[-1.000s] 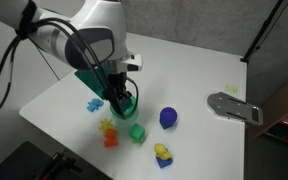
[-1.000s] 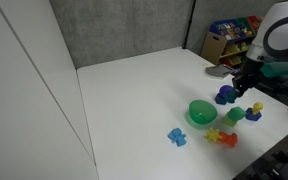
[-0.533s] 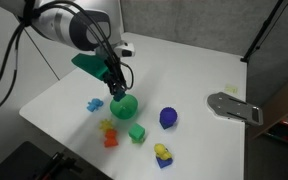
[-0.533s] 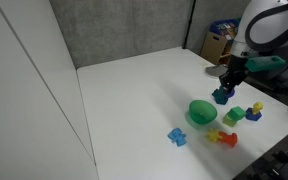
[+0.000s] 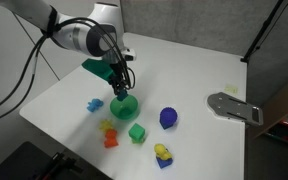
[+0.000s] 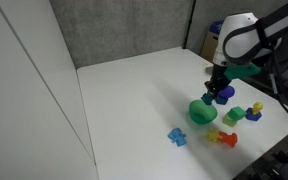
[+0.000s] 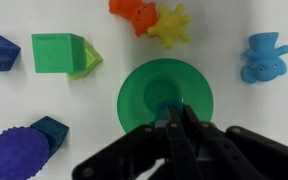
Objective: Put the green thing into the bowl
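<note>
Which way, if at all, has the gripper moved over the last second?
Yes. In an exterior view the gripper has moved sideways and slightly down to above the bowl.

White table [image 5: 184, 70] carries everything. Blue-purple ball [image 5: 168, 118] sits near a bright-green cube [image 5: 137, 132]. In wrist view a yellow-green wedge [image 7: 87, 62] touches the cube's side. Orange-red figure [image 7: 133, 10] & yellow figure [image 7: 171, 25] lie touching, w/ a light-blue figure [image 7: 264, 55] apart from both. Yellow-and-blue piece [image 5: 163, 154] lies near the table edge closest to cam in an exterior view. Grey metal plate [image 5: 234, 106] sits at another edge, beyond the ball. Grey backdrop [image 6: 124, 30] stands behind the table.
</note>
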`<state>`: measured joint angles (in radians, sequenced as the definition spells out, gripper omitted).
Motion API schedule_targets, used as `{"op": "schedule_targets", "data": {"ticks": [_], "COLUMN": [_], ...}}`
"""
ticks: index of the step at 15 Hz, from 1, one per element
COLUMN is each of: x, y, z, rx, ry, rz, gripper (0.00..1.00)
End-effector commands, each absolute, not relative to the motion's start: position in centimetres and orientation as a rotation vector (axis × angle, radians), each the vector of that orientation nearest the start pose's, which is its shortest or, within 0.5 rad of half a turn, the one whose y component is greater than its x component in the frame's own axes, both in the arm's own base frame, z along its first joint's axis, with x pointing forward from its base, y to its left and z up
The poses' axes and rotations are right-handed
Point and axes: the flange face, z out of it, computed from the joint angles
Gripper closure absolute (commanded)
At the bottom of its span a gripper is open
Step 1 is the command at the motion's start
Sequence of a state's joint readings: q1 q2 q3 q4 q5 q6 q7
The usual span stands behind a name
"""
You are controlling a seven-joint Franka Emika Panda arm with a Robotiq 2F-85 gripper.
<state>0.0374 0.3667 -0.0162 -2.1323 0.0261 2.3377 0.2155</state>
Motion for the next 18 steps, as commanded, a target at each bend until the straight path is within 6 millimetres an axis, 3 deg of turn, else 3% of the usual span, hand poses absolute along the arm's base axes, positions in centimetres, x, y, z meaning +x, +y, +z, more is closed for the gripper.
{"op": "schedule_targets", "data": {"ticks": [1,8,18], "x": [56.8,57.2,58.4], "y": [0.5,-1.0,1.7], "z": [19.5,14.8,12.0], "rx": [-3.153,-3.158,-3.178], "ry": [0.393,0.434,0.417], "rz": [0.278,0.352,0.377], "gripper": [0.97,0.97,0.97]}}
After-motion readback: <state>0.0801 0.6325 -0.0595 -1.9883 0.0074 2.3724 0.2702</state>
